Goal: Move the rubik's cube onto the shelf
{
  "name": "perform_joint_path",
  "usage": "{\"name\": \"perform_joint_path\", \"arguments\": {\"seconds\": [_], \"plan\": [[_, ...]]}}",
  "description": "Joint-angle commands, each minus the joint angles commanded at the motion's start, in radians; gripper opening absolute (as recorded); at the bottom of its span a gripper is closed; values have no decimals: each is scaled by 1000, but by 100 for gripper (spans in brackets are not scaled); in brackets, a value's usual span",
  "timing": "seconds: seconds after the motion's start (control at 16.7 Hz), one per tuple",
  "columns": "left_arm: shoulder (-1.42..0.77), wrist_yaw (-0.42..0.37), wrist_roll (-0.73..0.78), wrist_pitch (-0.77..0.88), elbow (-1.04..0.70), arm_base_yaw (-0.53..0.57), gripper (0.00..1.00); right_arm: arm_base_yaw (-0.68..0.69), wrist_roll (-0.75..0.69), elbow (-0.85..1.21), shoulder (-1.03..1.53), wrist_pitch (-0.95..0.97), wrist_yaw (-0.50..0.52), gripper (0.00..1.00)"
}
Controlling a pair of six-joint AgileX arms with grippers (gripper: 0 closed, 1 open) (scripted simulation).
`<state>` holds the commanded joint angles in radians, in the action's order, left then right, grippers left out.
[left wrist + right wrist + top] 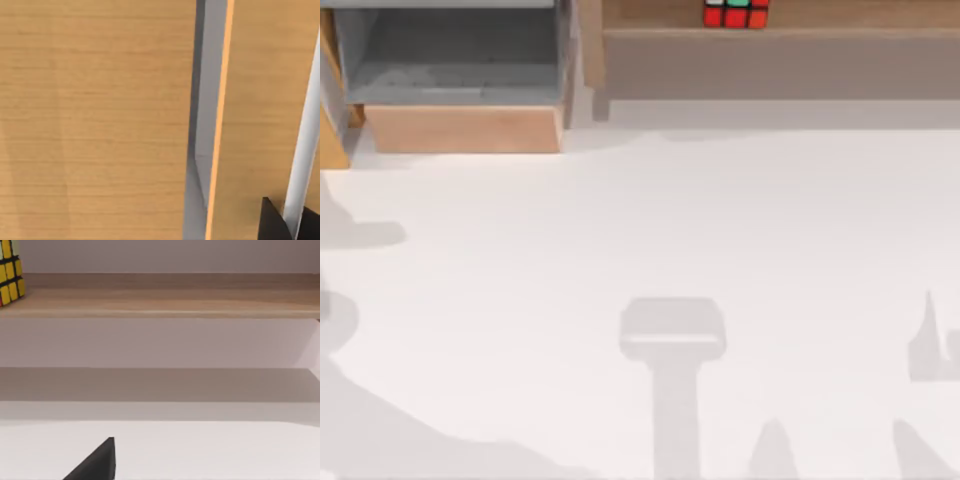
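The rubik's cube (736,13) sat on the shelf (820,15), ahead of your right gripper (95,462). Placing looked done; you needed only park. Your left gripper was closed on a grey bar handle; the right gripper's state couldn't be told

The shelf (780,30) runs along the back of the bench (640,280), toward the right. The rubik's cube (736,13) sits on the shelf, left of its middle and near its front edge. Left of the shelf stands a wooden box (460,75), just beside the shelf's left end; whether the two touch is hard to tell.
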<state>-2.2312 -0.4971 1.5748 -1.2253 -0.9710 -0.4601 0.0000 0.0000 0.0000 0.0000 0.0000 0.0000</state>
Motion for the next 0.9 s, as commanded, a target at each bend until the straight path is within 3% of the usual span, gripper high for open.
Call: {"name": "perform_joint_path", "arguments": {"seconds": [0.54,0.84,0.9], "plan": [[-123,61,-3,138,-267,64,0,0,0,0,0,0,0,100],[-130,67,-4,150,-282,69,0,0,0,0,0,0,0,100],[-130,67,-4,150,-282,69,8,0,0,0,0,0,0,100]]}}
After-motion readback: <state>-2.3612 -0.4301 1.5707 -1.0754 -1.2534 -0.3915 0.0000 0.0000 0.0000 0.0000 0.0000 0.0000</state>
